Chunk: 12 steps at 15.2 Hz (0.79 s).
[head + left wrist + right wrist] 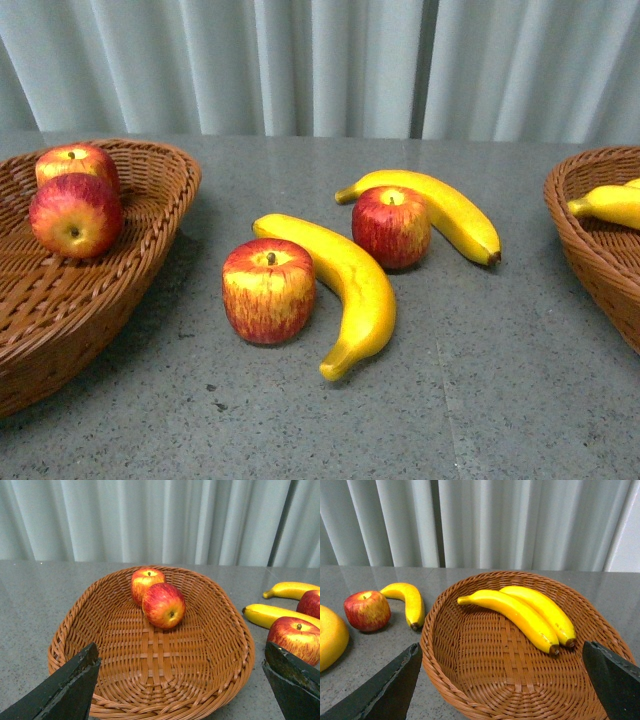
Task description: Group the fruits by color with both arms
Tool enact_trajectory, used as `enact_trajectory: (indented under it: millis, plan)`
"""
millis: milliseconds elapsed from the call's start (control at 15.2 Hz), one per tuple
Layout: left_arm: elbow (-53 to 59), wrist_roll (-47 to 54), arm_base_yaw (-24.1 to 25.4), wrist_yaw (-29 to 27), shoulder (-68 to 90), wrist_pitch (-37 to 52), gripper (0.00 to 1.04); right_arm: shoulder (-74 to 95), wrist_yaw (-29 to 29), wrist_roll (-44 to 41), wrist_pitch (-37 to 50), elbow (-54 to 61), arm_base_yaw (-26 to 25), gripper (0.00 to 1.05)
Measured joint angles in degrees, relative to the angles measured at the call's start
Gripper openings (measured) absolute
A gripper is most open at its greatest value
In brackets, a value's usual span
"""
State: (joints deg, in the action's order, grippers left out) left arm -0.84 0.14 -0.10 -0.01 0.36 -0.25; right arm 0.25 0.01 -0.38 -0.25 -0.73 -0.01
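Note:
Two red-and-yellow apples [268, 290] [391, 226] and two yellow bananas [345, 285] [440, 212] lie on the grey table between two wicker baskets. The left basket [150, 215] holds two apples [75, 214] [76, 162], which also show in the left wrist view [163, 605] [145, 581]. The right basket [470, 680] holds two bananas [517, 614] [545, 609]. My left gripper [182, 682] hangs open over the near rim of the apple basket [235, 680]. My right gripper [502, 682] hangs open over the banana basket, nothing between its fingers. Neither arm shows in the front view.
A pale pleated curtain [320, 65] closes off the back of the table. The right basket [595, 245] is cut off by the front view's edge, with one banana [605, 204] showing in it. Bare grey tabletop [420, 420] runs along the front.

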Motion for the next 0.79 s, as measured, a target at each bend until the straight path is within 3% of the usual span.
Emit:
enact_trajectory:
  millis: [789]
  plan:
    - [0.0, 0.0, 0.0, 0.0, 0.0, 0.0, 0.98, 0.0, 0.0, 0.0, 0.0, 0.0, 0.0, 0.98]
